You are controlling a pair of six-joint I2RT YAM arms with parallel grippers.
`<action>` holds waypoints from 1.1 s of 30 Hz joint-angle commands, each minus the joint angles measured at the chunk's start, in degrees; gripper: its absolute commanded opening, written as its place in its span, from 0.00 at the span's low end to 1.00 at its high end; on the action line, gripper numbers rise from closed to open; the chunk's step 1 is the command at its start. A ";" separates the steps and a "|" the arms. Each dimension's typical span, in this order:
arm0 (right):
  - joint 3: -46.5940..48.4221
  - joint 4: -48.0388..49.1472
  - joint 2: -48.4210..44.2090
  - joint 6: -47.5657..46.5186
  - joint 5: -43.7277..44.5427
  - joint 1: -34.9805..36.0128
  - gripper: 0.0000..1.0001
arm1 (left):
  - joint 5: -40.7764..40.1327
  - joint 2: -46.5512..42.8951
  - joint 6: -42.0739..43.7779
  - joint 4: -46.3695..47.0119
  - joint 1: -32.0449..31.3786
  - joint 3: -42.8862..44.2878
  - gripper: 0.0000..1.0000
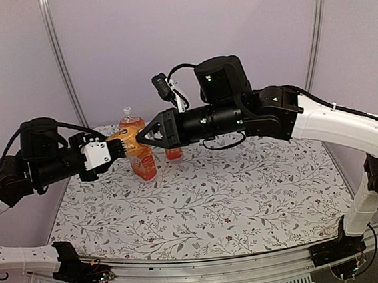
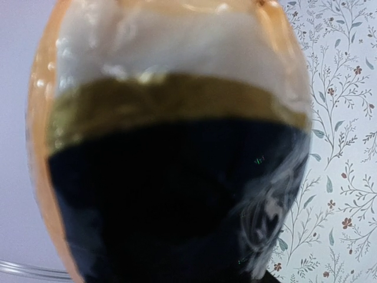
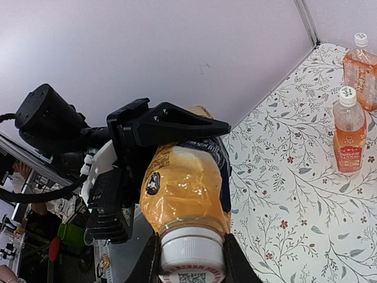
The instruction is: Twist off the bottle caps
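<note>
A: Tool first: right gripper (image 3: 191, 262) closed on the cap (image 3: 191, 247), one finger on each side. The cap end faces it, so a wrist roll should turn the thread, I judge
B: And the left gripper (image 1: 118, 147)?
A: Clamped across the dark bottle (image 3: 185, 188), holding it level above the table (image 1: 248, 202), as the counter-hold
B: What does each view add?
A: Right wrist alone shows the finger-to-cap contact, plus two other bottles (image 3: 349, 135) standing well apart, caps on. Top view hides the cap behind the fingers. Left wrist gives only blurred label
</note>
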 commanded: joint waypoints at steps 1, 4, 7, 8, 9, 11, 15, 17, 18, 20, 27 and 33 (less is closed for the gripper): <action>-0.22 0.16 -0.63 -1.90 -0.45 -0.16 0.00 | 1.70 -0.87 -0.13 0.14 -0.63 -0.36 0.25; -0.39 -2.49 -1.69 -9.54 0.17 1.24 0.00 | 6.12 -1.00 -1.13 -4.45 -0.63 1.28 0.24; -0.34 -7.30 -2.50 -25.71 1.60 5.48 0.00 | 15.09 -0.83 -2.68 -12.88 -0.63 4.29 0.22; -0.66 -8.77 -2.84 -30.61 1.29 7.28 0.00 | 18.24 -0.73 -3.06 -15.62 -0.63 5.30 0.22; -1.41 -9.57 -3.18 -39.68 1.68 8.94 0.00 | 21.56 -0.56 -3.34 -18.54 -0.64 6.29 0.22; -2.92 -10.18 -3.88 -49.09 4.03 11.57 0.00 | 26.69 0.07 -3.43 -23.08 -0.64 7.80 0.23; -0.82 -13.89 -2.93 -63.30 10.80 15.32 0.00 | 30.69 0.64 -3.01 -27.28 -0.63 8.98 0.23; 0.34 -14.95 -1.92 -68.34 18.33 17.01 0.00 | 30.55 0.84 -2.58 -27.78 -0.63 9.24 0.23; 0.78 -15.01 -1.39 -70.60 21.60 17.88 0.00 | 30.51 0.99 -2.46 -27.90 -0.63 9.33 0.23; 1.21 -14.70 -0.70 -76.35 27.32 19.10 0.00 | 30.86 1.11 -2.46 -28.07 -0.63 9.65 0.23; -0.07 -11.54 -0.52 -81.97 30.63 19.37 0.10 | 30.78 0.74 -2.60 -27.73 -0.58 9.36 0.23; -1.64 -7.54 -1.55 -74.46 34.55 19.33 0.99 | 22.40 -0.19 -5.18 -20.70 -0.54 6.71 0.22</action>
